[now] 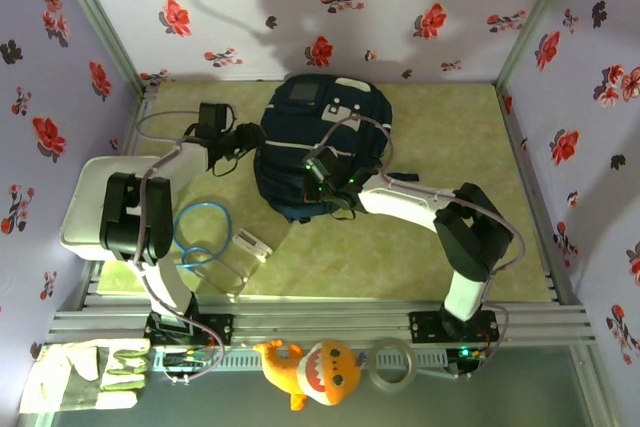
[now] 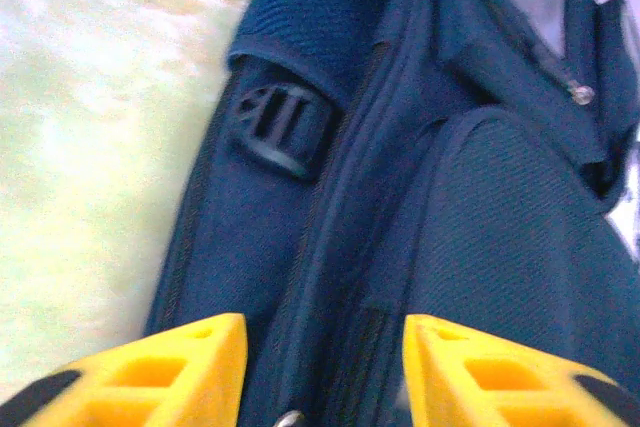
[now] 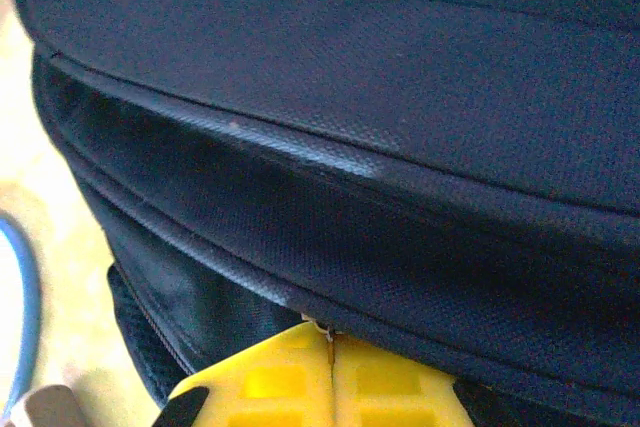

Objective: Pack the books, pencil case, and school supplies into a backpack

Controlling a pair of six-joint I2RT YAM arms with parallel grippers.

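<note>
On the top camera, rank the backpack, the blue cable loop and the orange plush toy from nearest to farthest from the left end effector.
1. backpack: right beside the left end effector, which is at the bag's left edge.
2. blue cable loop: on the table, back toward the left arm's base.
3. orange plush toy: at the near rail, between the two arm bases.
</note>
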